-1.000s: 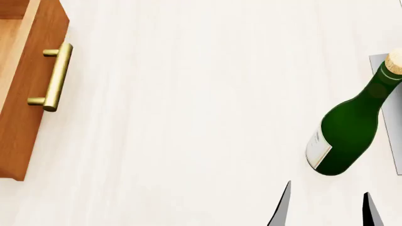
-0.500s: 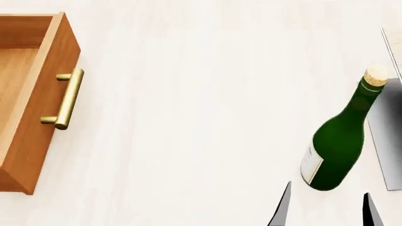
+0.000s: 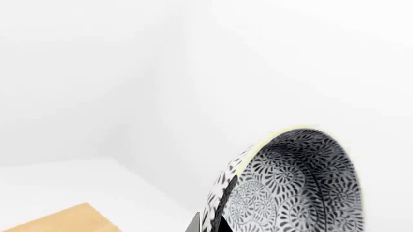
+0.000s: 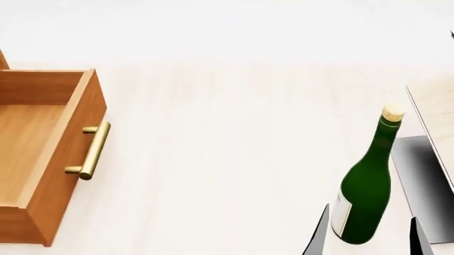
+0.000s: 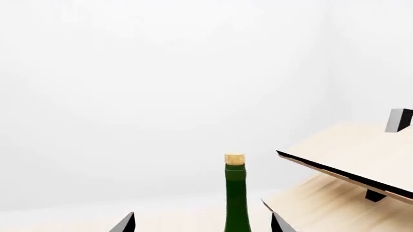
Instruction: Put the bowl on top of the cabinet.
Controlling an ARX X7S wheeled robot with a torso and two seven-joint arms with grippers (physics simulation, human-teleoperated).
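Note:
The speckled bowl (image 3: 293, 188) shows only in the left wrist view, held up in the air and tipped on its side. My left gripper (image 3: 210, 226) is shut on its rim, one finger outside the wall and one inside. A tan corner of the cabinet (image 3: 71, 220) lies below it. In the head view the cabinet's open drawer (image 4: 50, 159) with its brass handle (image 4: 91, 151) sits at the left, and nothing lies in the part of it that shows. My right gripper (image 4: 369, 220) (image 5: 203, 222) is open at the lower right, holding nothing.
A green corked wine bottle (image 4: 365, 191) (image 5: 235, 198) stands just beyond the right gripper's fingers. A pale plywood rack (image 5: 348, 159) on a dark grey base (image 4: 426, 180) stands to its right. The pale tabletop (image 4: 227, 149) stretches between drawer and bottle.
The head view has tilted up. Drawer and bottle have slid down the frame, and more of the drawer's inside and the rack shows. The right fingertips stay at the same spot in view.

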